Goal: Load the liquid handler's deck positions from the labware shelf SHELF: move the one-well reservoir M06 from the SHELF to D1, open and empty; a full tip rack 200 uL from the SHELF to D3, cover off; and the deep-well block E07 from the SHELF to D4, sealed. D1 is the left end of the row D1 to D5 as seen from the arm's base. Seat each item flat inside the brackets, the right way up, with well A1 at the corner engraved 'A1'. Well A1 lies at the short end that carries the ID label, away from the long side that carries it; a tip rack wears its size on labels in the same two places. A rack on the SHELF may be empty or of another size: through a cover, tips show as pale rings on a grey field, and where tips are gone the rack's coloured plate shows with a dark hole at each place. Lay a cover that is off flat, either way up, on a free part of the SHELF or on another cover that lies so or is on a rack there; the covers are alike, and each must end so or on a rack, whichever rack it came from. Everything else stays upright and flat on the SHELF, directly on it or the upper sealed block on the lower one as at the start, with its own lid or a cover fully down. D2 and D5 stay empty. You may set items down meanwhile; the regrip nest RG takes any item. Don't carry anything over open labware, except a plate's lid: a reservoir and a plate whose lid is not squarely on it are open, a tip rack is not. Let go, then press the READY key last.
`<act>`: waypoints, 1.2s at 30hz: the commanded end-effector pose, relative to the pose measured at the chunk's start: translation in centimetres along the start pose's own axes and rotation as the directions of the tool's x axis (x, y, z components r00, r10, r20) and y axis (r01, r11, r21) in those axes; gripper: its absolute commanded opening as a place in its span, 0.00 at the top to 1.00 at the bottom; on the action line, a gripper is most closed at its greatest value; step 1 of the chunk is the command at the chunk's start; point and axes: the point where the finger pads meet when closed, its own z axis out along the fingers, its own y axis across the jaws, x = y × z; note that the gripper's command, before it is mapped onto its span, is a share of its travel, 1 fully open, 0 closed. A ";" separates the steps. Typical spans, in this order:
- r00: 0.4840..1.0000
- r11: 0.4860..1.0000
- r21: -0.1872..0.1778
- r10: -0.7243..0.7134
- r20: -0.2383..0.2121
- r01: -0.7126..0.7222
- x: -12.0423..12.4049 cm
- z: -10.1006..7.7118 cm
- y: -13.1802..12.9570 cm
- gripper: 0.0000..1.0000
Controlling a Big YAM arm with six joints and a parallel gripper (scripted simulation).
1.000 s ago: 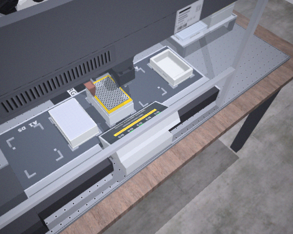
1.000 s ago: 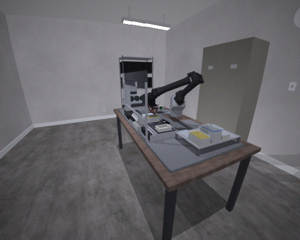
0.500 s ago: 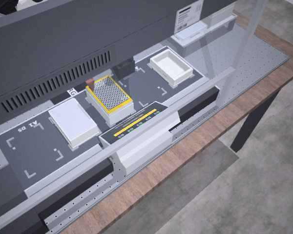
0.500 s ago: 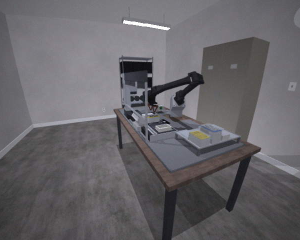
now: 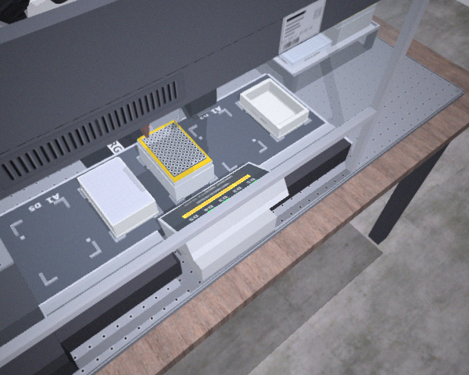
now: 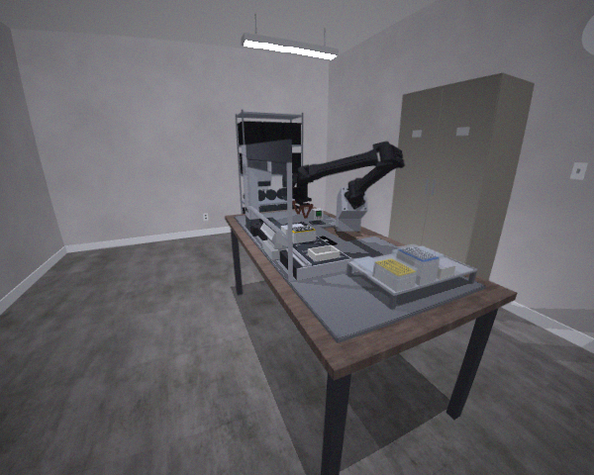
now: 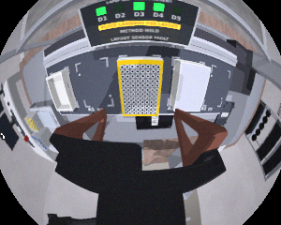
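The white one-well reservoir (image 5: 274, 105) sits open in a deck position at the right of the row in the top view. The yellow-framed tip rack (image 5: 173, 155) stands uncovered in the middle position, its pale tip rings showing; it also shows in the wrist view (image 7: 140, 88). The white sealed deep-well block (image 5: 116, 195) sits in the position to its left. My gripper (image 7: 140, 112) is open and empty, raised behind the tip rack on the arm's side, apart from it. In the exterior view the gripper (image 6: 301, 208) hangs above the deck. One finger tip (image 5: 144, 130) shows behind the rack.
The status panel (image 5: 216, 195) with a yellow bar and green lights stands at the deck's front edge. The handler's dark housing (image 5: 105, 60) overhangs the back. The shelf (image 6: 415, 268) holds a yellow rack, a blue rack and other labware. D5 and D2 brackets (image 5: 52, 242) hold nothing.
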 end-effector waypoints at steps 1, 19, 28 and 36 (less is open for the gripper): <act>0.999 0.999 0.012 -0.035 0.039 0.034 -1.0 -2.0 0.5 0.00; 0.999 1.000 0.011 -0.020 0.030 0.019 -1.2 -4.4 -0.1 0.00; 1.000 1.000 0.006 0.004 0.016 -0.004 -0.1 -5.1 -0.6 0.00; 0.993 0.994 0.008 0.112 0.023 -0.112 2.6 -5.1 -0.1 1.00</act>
